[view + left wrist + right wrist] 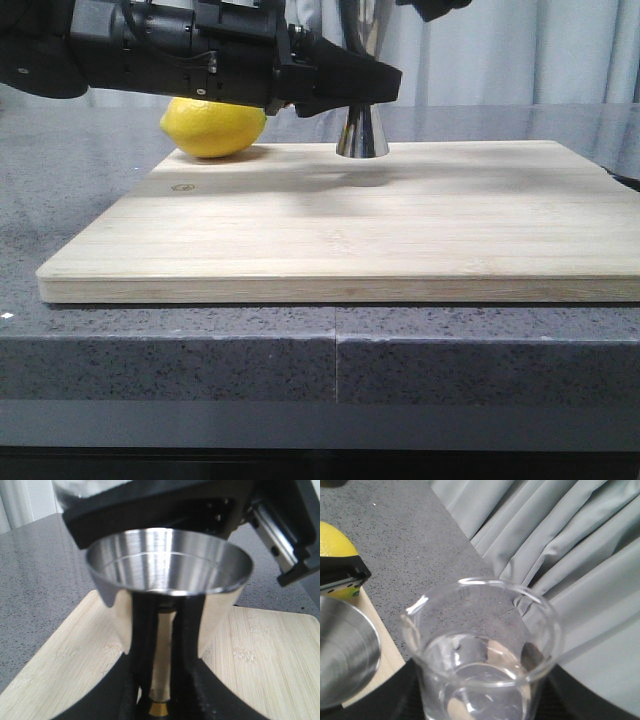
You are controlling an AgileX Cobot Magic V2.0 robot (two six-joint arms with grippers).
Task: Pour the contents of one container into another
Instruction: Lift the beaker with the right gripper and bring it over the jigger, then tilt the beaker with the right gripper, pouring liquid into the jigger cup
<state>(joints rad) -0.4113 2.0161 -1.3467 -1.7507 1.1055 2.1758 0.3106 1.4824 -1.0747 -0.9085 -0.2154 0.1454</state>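
Here, left gripper (375, 85) snug round jigger (362, 135) waist — right fingers clasping beaker (482, 650).

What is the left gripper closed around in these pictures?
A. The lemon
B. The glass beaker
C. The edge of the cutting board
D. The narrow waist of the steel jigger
D: in the left wrist view the left gripper has its black fingers on either side of the steel jigger just above its gold waist band, while the lemon lies untouched behind.
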